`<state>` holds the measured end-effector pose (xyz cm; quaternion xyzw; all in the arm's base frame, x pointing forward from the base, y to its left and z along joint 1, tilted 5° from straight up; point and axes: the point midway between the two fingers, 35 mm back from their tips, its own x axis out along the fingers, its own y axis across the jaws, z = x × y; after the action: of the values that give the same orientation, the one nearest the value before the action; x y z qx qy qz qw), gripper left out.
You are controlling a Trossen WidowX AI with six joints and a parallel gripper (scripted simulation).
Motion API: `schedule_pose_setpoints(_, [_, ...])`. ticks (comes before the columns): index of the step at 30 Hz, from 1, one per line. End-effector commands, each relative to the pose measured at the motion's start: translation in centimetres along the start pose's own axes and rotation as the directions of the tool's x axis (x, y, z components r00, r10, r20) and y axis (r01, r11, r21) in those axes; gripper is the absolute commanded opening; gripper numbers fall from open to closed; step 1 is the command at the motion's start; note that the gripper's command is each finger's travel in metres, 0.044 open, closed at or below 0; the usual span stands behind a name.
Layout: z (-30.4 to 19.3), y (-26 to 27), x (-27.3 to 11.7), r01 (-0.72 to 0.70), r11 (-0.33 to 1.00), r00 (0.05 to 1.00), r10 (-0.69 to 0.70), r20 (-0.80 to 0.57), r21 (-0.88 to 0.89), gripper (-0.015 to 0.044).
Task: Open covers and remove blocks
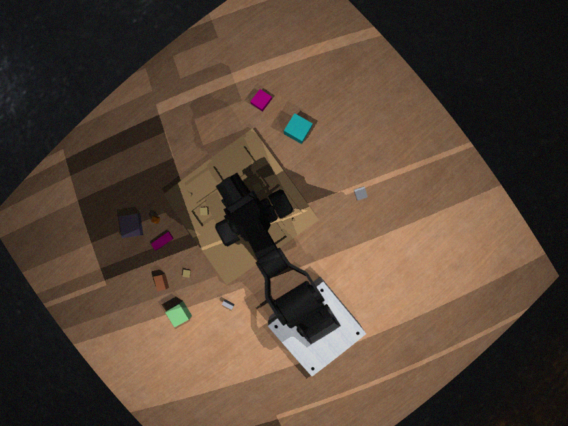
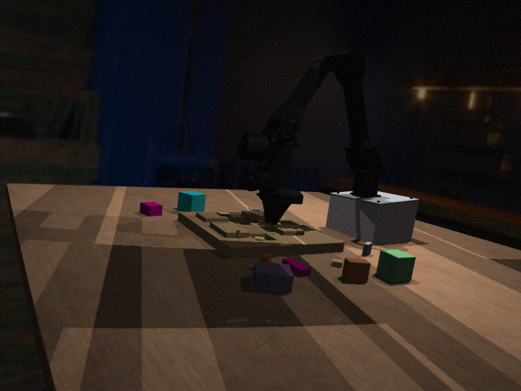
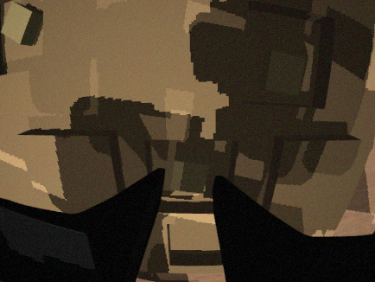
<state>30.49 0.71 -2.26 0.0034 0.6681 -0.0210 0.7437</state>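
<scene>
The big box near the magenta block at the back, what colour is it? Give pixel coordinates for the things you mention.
Cyan (image 1: 297, 128) (image 2: 191, 201), best seen in the top view.

Cyan block (image 1: 298, 128) (image 2: 191, 201), magenta block (image 1: 260, 99) (image 2: 150, 208), purple block (image 1: 130, 224) (image 2: 272, 277), magenta bar (image 1: 161, 240) (image 2: 296, 267), brown block (image 1: 159, 281) (image 2: 355, 270), green block (image 1: 178, 314) (image 2: 394, 266)

Board (image 1: 225, 268) (image 2: 285, 249): 1. Arm (image 1: 249, 222) (image 2: 355, 100): 1. Base (image 1: 350, 327) (image 2: 391, 220): 1.

Loose pieces off board: 10. Magenta 2, a block (image 1: 260, 99) (image 2: 150, 208) and a bar (image 1: 161, 240) (image 2: 296, 267). Grey 2, a tile (image 1: 361, 193) (image 2: 254, 208) and a peg (image 1: 228, 304) (image 2: 367, 249). One each: teal block (image 1: 298, 127) (image 2: 192, 201), purple block (image 1: 130, 225) (image 2: 272, 277), orange block (image 1: 155, 219) (image 2: 266, 257), brown block (image 1: 159, 281) (image 2: 355, 271), green block (image 1: 178, 314) (image 2: 395, 266), yellow block (image 1: 185, 273) (image 2: 337, 262).

Covers: several, exact count lost in shadow.
</scene>
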Motion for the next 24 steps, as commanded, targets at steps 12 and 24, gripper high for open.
schedule_pose_setpoints(12, [-0.02,0.00,0.53,0.000,1.000,1.000,0.000,-0.001,0.001,0.0104])
schedule_pose_setpoints(24, [0.03,0.00,0.08,0.000,1.000,1.000,0.000,0.000,0.000,0.0080])
